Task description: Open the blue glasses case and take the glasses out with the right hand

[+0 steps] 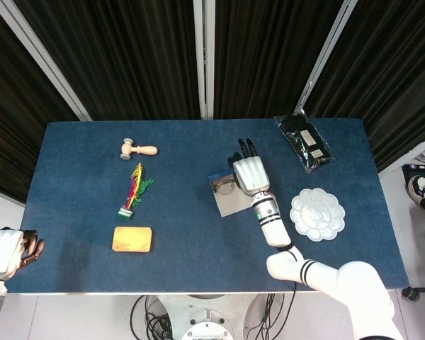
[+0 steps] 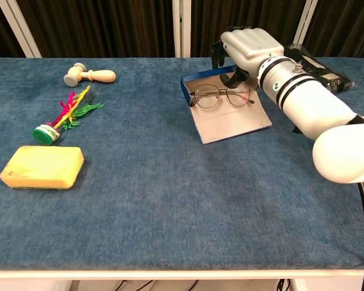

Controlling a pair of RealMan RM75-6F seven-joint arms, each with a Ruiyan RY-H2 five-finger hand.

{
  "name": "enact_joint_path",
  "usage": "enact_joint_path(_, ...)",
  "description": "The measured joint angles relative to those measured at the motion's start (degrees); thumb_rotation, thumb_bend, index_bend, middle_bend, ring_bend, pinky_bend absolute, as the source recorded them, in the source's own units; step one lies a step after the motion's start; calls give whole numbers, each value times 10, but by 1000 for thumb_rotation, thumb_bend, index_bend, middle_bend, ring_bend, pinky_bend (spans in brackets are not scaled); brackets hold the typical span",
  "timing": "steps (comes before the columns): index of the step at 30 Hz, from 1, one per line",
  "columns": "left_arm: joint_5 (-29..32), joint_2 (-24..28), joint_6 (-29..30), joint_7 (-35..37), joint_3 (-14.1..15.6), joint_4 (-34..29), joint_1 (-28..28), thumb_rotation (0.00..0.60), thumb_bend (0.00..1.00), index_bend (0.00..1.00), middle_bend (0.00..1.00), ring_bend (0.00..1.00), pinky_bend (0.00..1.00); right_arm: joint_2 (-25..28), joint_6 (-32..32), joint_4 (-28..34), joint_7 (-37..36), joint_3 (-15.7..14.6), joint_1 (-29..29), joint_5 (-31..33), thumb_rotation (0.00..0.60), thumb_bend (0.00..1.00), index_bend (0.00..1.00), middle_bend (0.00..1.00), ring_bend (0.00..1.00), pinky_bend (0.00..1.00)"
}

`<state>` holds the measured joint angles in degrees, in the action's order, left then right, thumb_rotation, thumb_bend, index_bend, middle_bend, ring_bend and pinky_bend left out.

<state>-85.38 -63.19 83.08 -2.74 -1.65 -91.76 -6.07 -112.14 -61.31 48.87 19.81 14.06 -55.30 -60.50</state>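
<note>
1. Tabletop: mallet, feather toy and sponge sit well left; palette and black packet sit right. Nothing lies between them and the case.
2. Case lies open mid-tabletop, glasses in it; right robot hand arches over its far right end, fingers curled down at the frame.
3. Can't tell if fingertips pinch the glasses. Left robot hand sits off the left edge, fingers curled, partly cut off.
</note>
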Motion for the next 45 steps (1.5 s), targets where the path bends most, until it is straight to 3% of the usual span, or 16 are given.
enact_joint_path(8,1,0,0,-2,0,-2,0,600,387,846,992,847,660,-4,21,-13,-8,14,5,-9,600,453,678,351,0,0)
enact_joint_path(10,0,0,0,-2,0,-2,0,600,387,845,992,847,661,0,36,-9,-2,18,4,-4,600,428,636,333,0,0)
enact_joint_path(12,1,0,0,-2,0,-2,0,600,387,845,992,847,660,7,58,-3,10,24,2,6,600,370,485,298,0,0)
enact_joint_path(15,1,0,0,-1,0,-2,0,600,387,845,992,847,661,24,98,12,33,32,-3,29,600,248,128,232,0,0)
enact_joint_path(16,1,0,-1,-1,0,-1,0,600,387,845,992,847,661,32,111,19,42,35,-4,38,600,207,51,213,0,0)
enact_joint_path(18,1,1,-1,-2,0,-2,0,600,387,846,992,847,661,55,137,44,63,38,-7,57,600,178,0,190,0,0)
enact_joint_path(24,2,1,-1,-3,0,-3,0,600,387,846,992,847,661,120,151,150,84,41,-1,75,600,176,29,212,0,0)
enact_joint_path(28,2,0,-1,-4,0,-3,0,600,387,845,992,847,661,161,147,228,68,30,15,54,600,222,237,245,0,0)
enact_joint_path(32,2,1,-1,-5,0,-4,0,600,387,845,992,847,660,197,144,289,41,1,38,22,600,291,356,248,0,0)
enact_joint_path(35,2,1,0,-5,0,-4,0,600,387,845,992,847,660,200,142,298,38,-19,46,14,600,300,378,244,0,0)
enact_joint_path(45,1,1,0,-3,0,-3,0,600,387,845,992,847,661,169,131,270,43,-42,50,3,600,303,441,245,0,0)
